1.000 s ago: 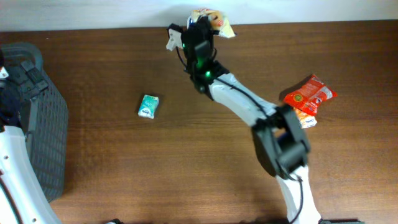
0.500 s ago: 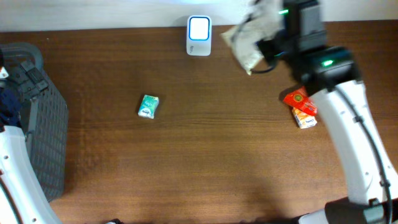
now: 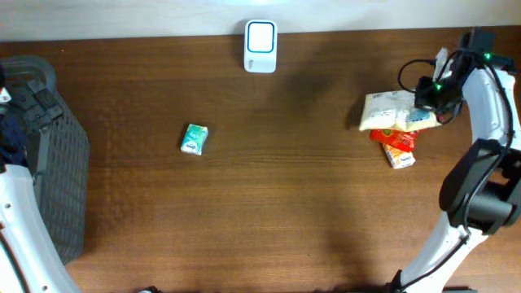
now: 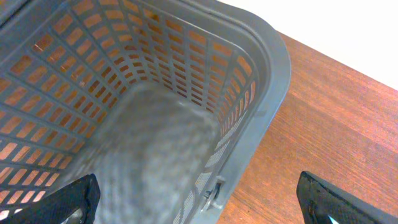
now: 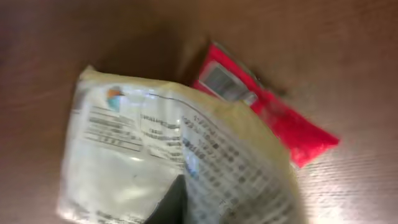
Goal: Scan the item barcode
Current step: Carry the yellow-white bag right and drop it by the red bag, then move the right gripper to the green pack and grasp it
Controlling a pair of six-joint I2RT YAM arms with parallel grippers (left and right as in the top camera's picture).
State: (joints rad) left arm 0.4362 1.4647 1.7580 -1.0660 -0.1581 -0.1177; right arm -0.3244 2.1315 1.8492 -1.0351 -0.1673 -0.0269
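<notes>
A cream snack packet [image 3: 394, 111] with small print on it [image 5: 180, 155] is in the air just above a red packet [image 3: 392, 138] at the right of the table. My right gripper [image 3: 429, 99] is at its right end, and the jaws are starting to let go of the packet. In the right wrist view one dark finger [image 5: 169, 202] shows against the packet and the other is hidden behind it. The white barcode scanner [image 3: 260, 37] stands at the table's back edge, well left of the packet. My left gripper [image 4: 199, 202] hangs wide open over the grey basket's rim [image 4: 273, 68].
A small green packet [image 3: 194, 138] lies left of centre. An orange box [image 3: 401, 157] sits under the red packet [image 5: 273, 118]. The grey basket [image 3: 57, 175] fills the left edge, with the left arm above it.
The right arm swung from the scanner at the back to the right side, carrying the cream packet down over the red packet. The left arm has not moved.
</notes>
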